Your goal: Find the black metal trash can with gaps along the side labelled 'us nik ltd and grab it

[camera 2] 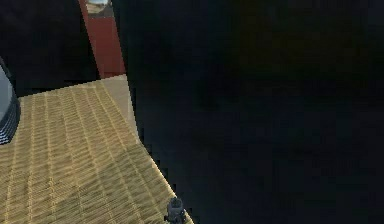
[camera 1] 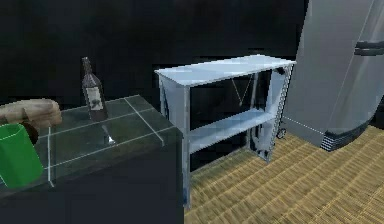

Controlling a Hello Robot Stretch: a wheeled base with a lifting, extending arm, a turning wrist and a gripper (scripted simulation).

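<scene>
Woven floor (camera 1: 300, 190) runs ahead to a black wall, where a pale side table (camera 1: 225, 72) stands between a grey refrigerator (camera 1: 345, 60) and a dark tabletop (camera 1: 130, 125) carrying a brown bottle (camera 1: 92, 88) and a green cup (camera 1: 15, 155).

In the arm side view, a small dark tip at the bottom edge looks like the end effector (camera 2: 175, 209) — we cannot tell its finger spread or whether it holds anything — beside a black mass (camera 2: 270, 110).

We cannot yet place the trash can. Black on black, we might drive past it, or clip the side table while turning.
</scene>
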